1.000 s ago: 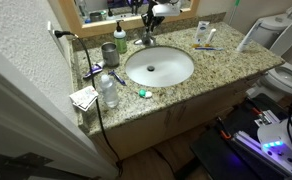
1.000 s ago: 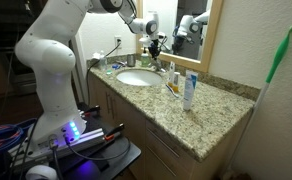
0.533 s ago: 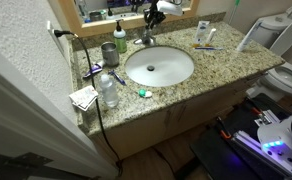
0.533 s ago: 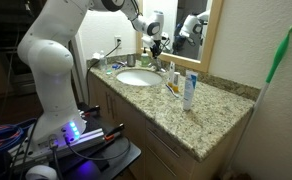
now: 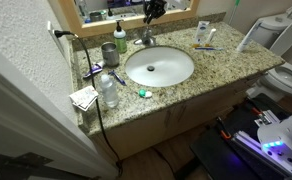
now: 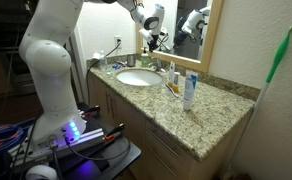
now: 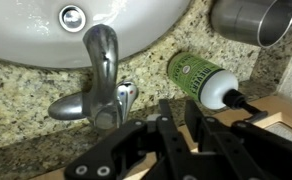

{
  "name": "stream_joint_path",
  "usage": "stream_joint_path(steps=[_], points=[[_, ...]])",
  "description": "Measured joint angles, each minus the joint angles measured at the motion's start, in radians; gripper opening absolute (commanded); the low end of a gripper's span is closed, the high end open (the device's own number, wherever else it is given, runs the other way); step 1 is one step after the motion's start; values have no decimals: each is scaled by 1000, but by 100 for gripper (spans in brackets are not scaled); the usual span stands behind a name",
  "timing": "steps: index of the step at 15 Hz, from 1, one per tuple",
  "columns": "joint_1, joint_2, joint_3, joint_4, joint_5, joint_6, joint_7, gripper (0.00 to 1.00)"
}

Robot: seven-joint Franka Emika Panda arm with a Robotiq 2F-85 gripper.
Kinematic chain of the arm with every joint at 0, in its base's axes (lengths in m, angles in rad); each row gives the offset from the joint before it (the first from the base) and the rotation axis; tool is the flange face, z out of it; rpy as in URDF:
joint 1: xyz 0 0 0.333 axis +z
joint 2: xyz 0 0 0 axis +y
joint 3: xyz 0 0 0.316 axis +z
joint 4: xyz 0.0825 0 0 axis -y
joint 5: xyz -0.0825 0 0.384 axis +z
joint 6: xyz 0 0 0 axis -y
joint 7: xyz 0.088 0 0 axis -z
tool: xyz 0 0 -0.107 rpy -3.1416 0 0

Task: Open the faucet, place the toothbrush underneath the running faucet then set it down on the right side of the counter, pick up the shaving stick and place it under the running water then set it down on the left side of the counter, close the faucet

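Hovering above the back rim of the basin [image 5: 159,67], the end effector [image 5: 153,10] hangs over the faucet [image 5: 146,39] without touching it; in both exterior views it sits clearly higher than the chrome tap [image 6: 152,62], in front of the mirror [image 6: 191,25]. In the wrist view its dark fingers [image 7: 166,122] are drawn almost together, with only a thin slit between them and nothing clamped there. Just ahead of them in that view stands the faucet [image 7: 101,55], its spout reaching toward the white bowl and the drain [image 7: 73,16], with a lever handle [image 7: 71,106] at its base. No water is running.

The toothbrush [image 5: 208,47], a thin bluish stick, lies flat on the speckled granite table [image 5: 226,62] on the far side of the basin from the bottles, just beside an upright toothpaste tube [image 5: 203,31]. A green pump bottle [image 7: 198,75] and a steel cup [image 7: 251,18] stand next to the faucet. Nearer the wall on that side, an exterior view shows a blue-handled razor [image 5: 93,70], a clear water bottle [image 5: 108,90] and a folded paper [image 5: 83,97]. A toilet [image 5: 284,72] stands past the end of the table.
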State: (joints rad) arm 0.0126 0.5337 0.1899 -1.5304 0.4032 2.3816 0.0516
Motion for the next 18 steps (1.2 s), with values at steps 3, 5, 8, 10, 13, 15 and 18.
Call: stream_joint_path(steps=[3,5,8,10,13,15,18], points=[[17,-39,-9,-29,-24,-17,40,74],[60,-58,-58,-51,-127,-29,137,88],[134,-58,-131,-62,-291,-41,292,100],[169,-49,-157,-64,-354,-48,355,100],[195,-29,-172,-58,-397,-66,410,100],[201,-10,-178,-49,-402,-69,428,100],[202,19,-186,-27,-402,-66,439,100]])
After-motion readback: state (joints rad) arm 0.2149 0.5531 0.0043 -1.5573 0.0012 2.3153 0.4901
